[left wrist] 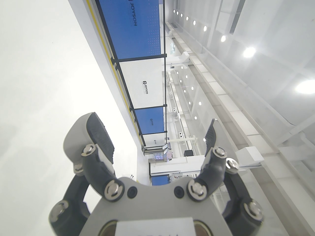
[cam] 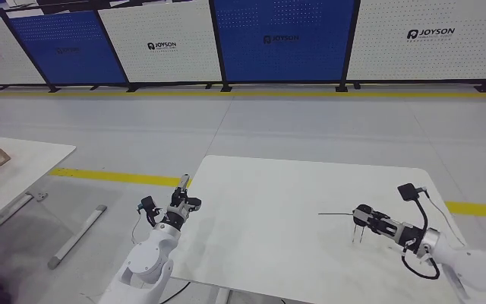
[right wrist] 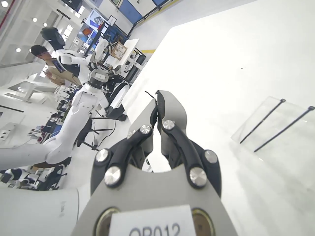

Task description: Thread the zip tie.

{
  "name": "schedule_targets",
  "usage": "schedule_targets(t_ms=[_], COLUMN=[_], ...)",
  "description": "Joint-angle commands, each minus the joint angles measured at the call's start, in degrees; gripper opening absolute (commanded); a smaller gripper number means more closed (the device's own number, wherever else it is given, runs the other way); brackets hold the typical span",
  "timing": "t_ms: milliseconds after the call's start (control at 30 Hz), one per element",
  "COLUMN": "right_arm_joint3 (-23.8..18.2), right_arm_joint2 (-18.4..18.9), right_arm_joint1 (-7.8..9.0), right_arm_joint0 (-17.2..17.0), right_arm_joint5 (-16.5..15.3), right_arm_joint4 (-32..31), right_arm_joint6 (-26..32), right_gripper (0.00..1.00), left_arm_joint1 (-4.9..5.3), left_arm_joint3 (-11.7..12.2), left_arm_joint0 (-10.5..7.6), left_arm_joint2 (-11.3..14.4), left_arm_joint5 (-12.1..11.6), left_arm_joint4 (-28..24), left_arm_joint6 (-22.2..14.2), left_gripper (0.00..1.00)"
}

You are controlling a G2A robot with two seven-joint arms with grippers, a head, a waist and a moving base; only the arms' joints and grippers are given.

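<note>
A thin black zip tie [cam: 334, 214] sticks out sideways over the white table [cam: 266, 243] from my right gripper [cam: 357, 216], near the table's right side. In the right wrist view that gripper [right wrist: 157, 99] is shut on the zip tie, and a short black end [right wrist: 149, 94] pokes out past the fingertips. My left gripper [cam: 183, 199] hangs at the table's left edge. It stands open [left wrist: 160, 128] with nothing between its fingers, pointing about level toward the back panels.
Two spare black zip ties [right wrist: 263, 121] [right wrist: 283, 130] lie on a clear sheet [right wrist: 248, 128] on the table beside my right gripper. Another white table [cam: 30, 163] stands to the far left. Blue and white panels [cam: 281, 38] line the back.
</note>
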Motion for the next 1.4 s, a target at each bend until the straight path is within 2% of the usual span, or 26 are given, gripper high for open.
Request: schedule_targets(t_ms=[0,133,167,267,367,433,567,633,667,1000,1033,1100,1167,1233,1367], right_arm_joint3=[0.0,-0.4,-0.4,-1.47,-2.77,-4.27,-3.41,-2.94,-2.94,-2.94,-3.13,-4.7,-6.02,-6.94,-7.42], right_arm_joint2=[0.0,-0.33,-0.67,-2.11,-4.38,-6.58,-9.41,-9.79,-9.79,-9.79,-9.81,-9.99,-10.31,-11.22,-14.28], right_arm_joint1=[0.0,-0.12,-0.26,-0.69,-1.11,-1.42,-1.77,-1.87,-1.87,-1.87,-1.88,-1.96,-2.02,-2.11,-2.29], right_arm_joint0=[0.0,-0.18,0.13,1.46,3.11,3.69,5.03,5.23,5.23,5.23,5.2,4.96,4.93,5.06,6.02], right_arm_joint5=[0.0,-0.16,-1.31,-1.32,-1.32,-1.32,-1.32,-1.32,-1.32,-1.32,-1.32,-1.32,-1.32,-1.32,-1.32], right_arm_joint4=[0.0,-0.04,-0.08,-1.91,-6.6,-8.31,-8.1,-6.86,-6.86,-6.86,-7.08,-10.02,-13.06,-16.82,-25.43], right_arm_joint6=[0.0,-0.72,-1.31,-3.06,-4.48,-5.19,-4.67,-4.35,-4.35,-4.35,-4.56,-6.57,-8.64,-10.78,-14.06], right_gripper=[0.0,0.0,0.0,0.0,0.0,0.0,0.0,0.0,0.0,0.0,0.0,0.0,0.0,0.0,0.0], left_arm_joint1=[0.0,-0.12,-0.23,-0.31,-0.27,-0.25,-0.28,-0.33,-0.39,-0.39,-0.44,-0.47,-0.19,0.4,2.21], left_arm_joint3=[0.0,-0.34,-1.04,-3.58,-7.27,-10.27,-13.45,-13.42,-13.07,-13.07,-12.6,-11.94,-11.1,-11.2,-12.35], left_arm_joint0=[0.0,-0.43,-0.74,-0.85,-0.61,-0.22,-0.29,-1.14,-1.82,-1.82,-1.82,-2.32,-2.22,-2.09,-2.0], left_arm_joint2=[0.0,0.13,0.26,0.51,0.2,0.71,2.09,3.29,3.41,3.41,3.65,3.24,3.28,4.37,7.68], left_arm_joint5=[0.0,-0.09,0.15,1.32,4.33,7.57,12.2,15.4,15.71,15.71,16.24,19.48,19.48,19.48,19.48], left_arm_joint4=[0.0,-0.92,-1.78,-3.03,-4.68,-6.23,-8.28,-9.99,-10.04,-10.04,-11.11,-17.03,-20.24,-23.61,-27.16], left_arm_joint6=[0.0,0.29,0.57,-1.08,-3.22,-5.37,-7.86,-9.01,-8.0,-8.0,-8.27,-10.68,-12.33,-14.06,-13.99], left_gripper=[1.0,1.0,1.0,1.0,1.0,1.0,1.0,1.0,1.0,1.0,1.0,1.0,1.0,1.0,1.0])
